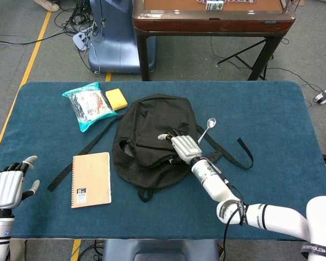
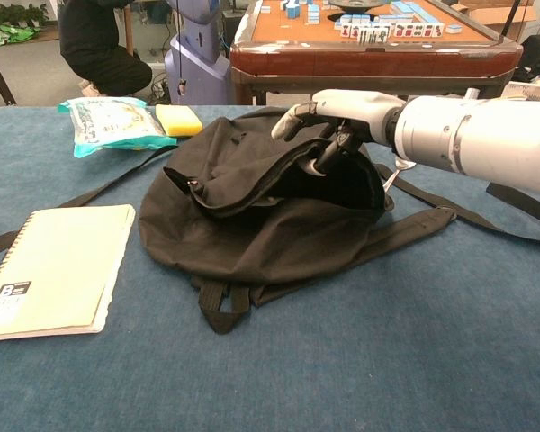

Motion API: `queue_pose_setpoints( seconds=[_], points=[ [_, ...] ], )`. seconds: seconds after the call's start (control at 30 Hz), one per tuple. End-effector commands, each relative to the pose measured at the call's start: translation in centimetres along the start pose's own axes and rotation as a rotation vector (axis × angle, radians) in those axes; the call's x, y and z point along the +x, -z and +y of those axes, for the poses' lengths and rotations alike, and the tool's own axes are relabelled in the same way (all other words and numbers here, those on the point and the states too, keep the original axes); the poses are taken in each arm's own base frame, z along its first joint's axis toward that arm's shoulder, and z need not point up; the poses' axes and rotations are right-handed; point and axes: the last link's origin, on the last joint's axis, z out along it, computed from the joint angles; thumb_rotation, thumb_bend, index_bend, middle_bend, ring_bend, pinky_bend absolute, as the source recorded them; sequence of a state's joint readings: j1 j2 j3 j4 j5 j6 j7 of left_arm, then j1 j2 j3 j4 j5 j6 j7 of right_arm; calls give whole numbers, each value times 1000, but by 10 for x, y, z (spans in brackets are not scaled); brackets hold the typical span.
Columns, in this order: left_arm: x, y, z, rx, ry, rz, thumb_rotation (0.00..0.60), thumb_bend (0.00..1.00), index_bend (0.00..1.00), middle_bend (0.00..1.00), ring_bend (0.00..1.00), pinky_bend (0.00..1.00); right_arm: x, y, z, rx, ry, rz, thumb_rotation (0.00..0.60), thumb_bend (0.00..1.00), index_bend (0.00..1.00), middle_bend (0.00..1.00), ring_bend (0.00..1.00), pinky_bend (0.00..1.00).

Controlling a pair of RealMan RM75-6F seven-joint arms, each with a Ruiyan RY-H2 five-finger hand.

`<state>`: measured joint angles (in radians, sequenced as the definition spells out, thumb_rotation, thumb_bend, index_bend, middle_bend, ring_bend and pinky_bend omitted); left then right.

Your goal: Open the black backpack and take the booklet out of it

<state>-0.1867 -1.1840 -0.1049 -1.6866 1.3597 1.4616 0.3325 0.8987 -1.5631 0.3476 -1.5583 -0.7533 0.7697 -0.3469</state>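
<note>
At mid-table our right hand (image 2: pixel 328 126) pinches and lifts the limp black fabric backpack's (image 2: pixel 252 211) flap, our left hand (image 1: pixel 8 185) hangs empty with fingers loosely apart, while the thin, light tan spiral-bound booklet (image 1: pixel 91 179), best gripped by an edge, lies beside it.

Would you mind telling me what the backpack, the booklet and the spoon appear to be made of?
Backpack: matte black woven fabric, probably nylon or polyester; it sags and creases.
Booklet: paper with a plain yellowish cover, seemingly card; thin page edges show.
Spoon: shiny and silvery, likely metal; its bowl reflects light.
</note>
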Motion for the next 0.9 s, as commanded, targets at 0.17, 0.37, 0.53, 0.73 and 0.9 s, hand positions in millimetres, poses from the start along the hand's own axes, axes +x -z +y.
queue_pose_setpoints(
  seconds=[0.17, 0.37, 0.53, 0.73, 0.9],
  points=[
    [-1, -2, 2, -9, -2, 1, 600, 295, 277, 412, 362, 431, -5, -6, -10, 4, -31, -85, 600, 784, 623, 309, 126, 202],
    [-1, -3, -1, -1, 4, 7, 600, 295, 278, 412, 362, 431, -6, 8, -29, 51, -126, -176, 600, 820, 697, 360, 176, 270],
    [-2, -3, -1, -7, 8, 8, 600, 295, 277, 412, 362, 431, -3, 29, -42, 93, -196, -239, 600, 821, 702, 364, 180, 291],
    [0, -9, 6, -51, 18, 24, 600, 295, 282, 412, 362, 431, 14, 29, -34, 65, -235, -131, 600, 818, 702, 364, 184, 295],
    [9, -27, 27, -160, 34, 68, 600, 295, 310, 412, 362, 428, 26, 10, -22, -7, -312, -1, 600, 818, 702, 356, 185, 297]
  ],
)
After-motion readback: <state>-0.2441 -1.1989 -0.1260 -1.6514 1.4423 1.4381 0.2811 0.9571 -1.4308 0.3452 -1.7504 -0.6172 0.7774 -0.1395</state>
